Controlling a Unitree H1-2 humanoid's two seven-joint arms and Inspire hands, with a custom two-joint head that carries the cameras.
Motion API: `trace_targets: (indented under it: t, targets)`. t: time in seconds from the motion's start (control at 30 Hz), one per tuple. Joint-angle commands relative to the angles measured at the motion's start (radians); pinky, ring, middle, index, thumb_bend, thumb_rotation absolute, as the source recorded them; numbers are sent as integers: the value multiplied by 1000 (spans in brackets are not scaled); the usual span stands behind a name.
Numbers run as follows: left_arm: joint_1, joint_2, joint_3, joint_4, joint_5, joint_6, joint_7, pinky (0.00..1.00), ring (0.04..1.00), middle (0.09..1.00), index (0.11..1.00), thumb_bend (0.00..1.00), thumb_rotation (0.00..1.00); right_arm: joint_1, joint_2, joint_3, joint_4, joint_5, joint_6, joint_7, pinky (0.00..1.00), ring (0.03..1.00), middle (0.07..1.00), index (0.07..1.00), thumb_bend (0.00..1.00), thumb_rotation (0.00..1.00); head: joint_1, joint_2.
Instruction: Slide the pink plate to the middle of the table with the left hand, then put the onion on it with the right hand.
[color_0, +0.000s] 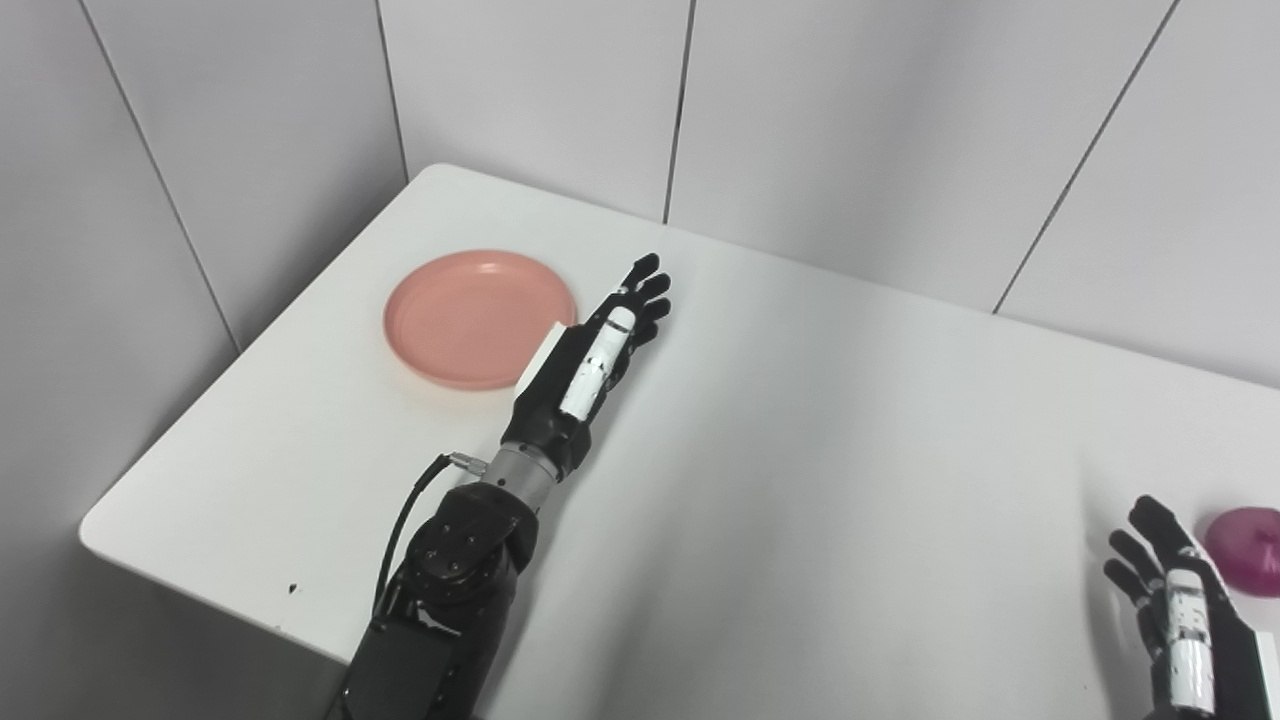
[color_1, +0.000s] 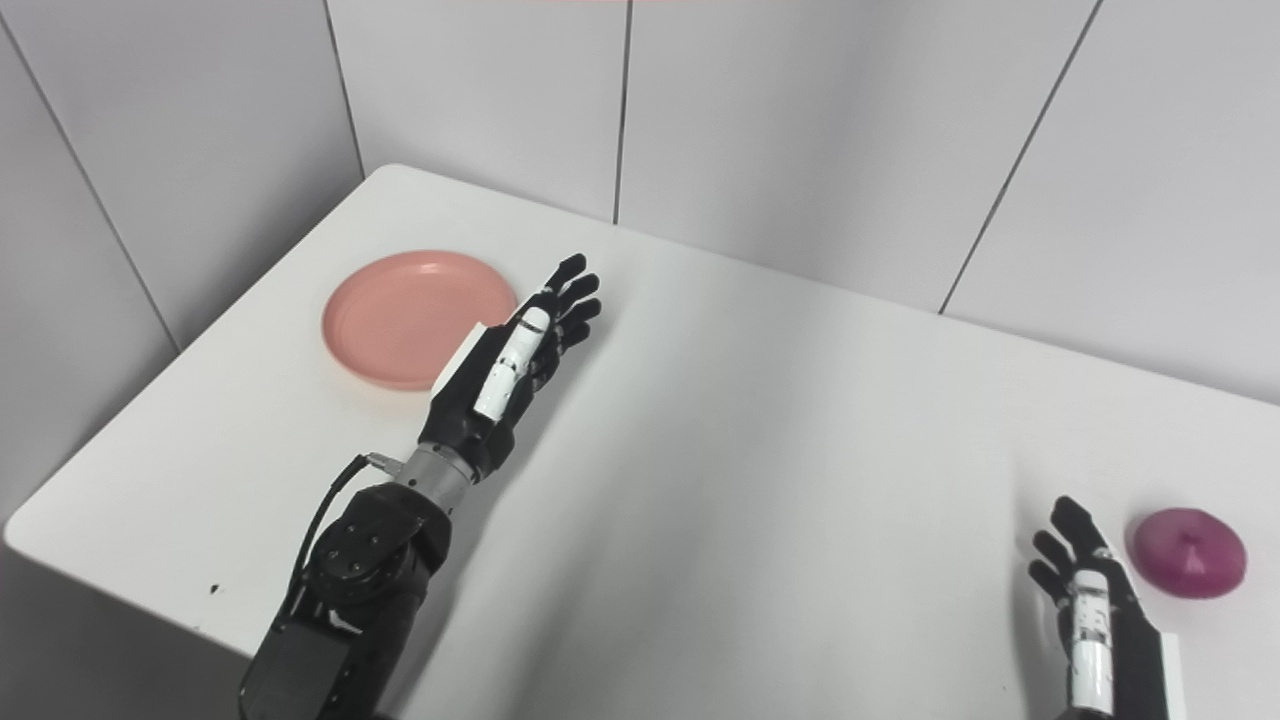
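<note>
Worktop (color_0: 800, 480): white, matte, smooth; rounded corners; set into a corner of grey panelled walls.
Pink plate (color_0: 470, 315): round, shallow, glossy salmon plastic with a raised rim; lies flat toward the far left of the worktop.
Left hand (color_0: 590, 355): black with white segments, edge-on, fingers straight and a little spread, holding nothing; just beside the plate's right rim, overlapping it in both views; contact cannot be told.
Right hand (color_1: 1085, 590): fingers extended and apart, empty; near right edge.
Onion (color_1: 1188, 552): purple, smooth, flattened dome with a small point; on the worktop just right of the right hand, apart from it.
</note>
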Motion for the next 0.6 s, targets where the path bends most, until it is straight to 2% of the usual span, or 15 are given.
trace_targets:
  t: [0.0,0.07,0.27,0.43,0.57]
  targets:
    - [-48,16,8,-8,-16,-41,-11,963,926,947,933,434,1000,-20,-2,-1,-25,-2,-20,-3,871,869,896,864,247,953,-1,1]
    - [-58,28,13,-5,-13,-41,-9,962,934,953,932,453,1000,-20,-2,-1,-24,-1,-22,-3,873,871,896,864,264,948,-1,0]
    - [-84,45,32,-3,-9,-40,-4,942,924,941,917,486,1000,-23,-2,-2,-26,0,-16,-5,866,876,895,867,227,953,1,-1]
    - [-109,54,53,-7,-14,-17,6,941,930,940,918,487,1000,-21,-1,1,-33,-4,-11,-5,861,876,899,871,269,944,1,0]
    - [-124,69,78,15,-22,-23,10,943,927,935,910,473,1000,-21,-2,0,-35,-3,-7,-5,859,871,896,866,252,943,2,0]
